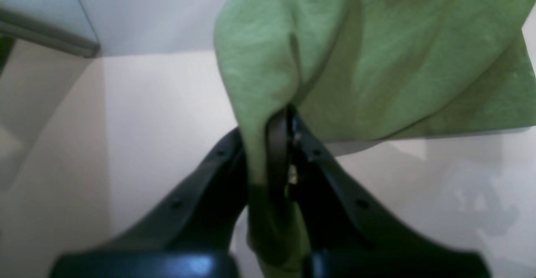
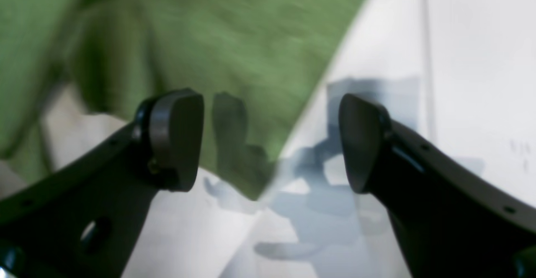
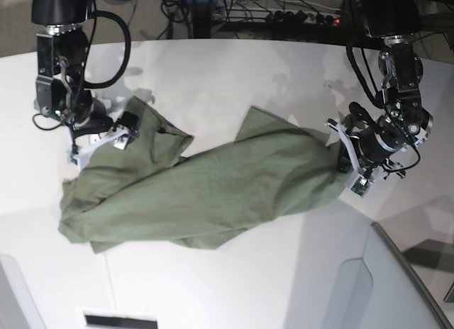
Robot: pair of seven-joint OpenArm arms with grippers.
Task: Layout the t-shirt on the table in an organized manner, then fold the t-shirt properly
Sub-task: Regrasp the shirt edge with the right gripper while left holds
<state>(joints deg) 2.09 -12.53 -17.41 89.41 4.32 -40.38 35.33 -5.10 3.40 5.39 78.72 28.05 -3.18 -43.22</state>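
The tabletop [image 3: 234,74] spreads white under everything, its curved far edge up at the top of the base view and a thin dark seam [image 2: 426,60] running past my right side. Across the middle of it lies the shirt [image 3: 213,191], olive green and rumpled, stretched in a long diagonal band from a bunched heap at one end to a narrower end at the other. A grey angled panel [image 3: 397,286] with a dark edge sits at the near corner, and it shows again in the corner of my left wrist view. My left claw [image 1: 289,119] is clamped tight on the shirt at its narrow end: cloth is pinched between the two black fingers [image 1: 209,177], a fold of it trailing down between them towards the camera, while the rest fans out above, with a lifted edge casting a shadow on the tabletop. My right claw [image 2: 270,140] is spread wide with nothing between its pads [image 2: 176,140]; it hangs over the shirt's edge at the bunched end, one pad over green cloth, the other over bare white, its shadow falling on both. This view is blurred, so I cannot tell whether either pad touches the cloth.
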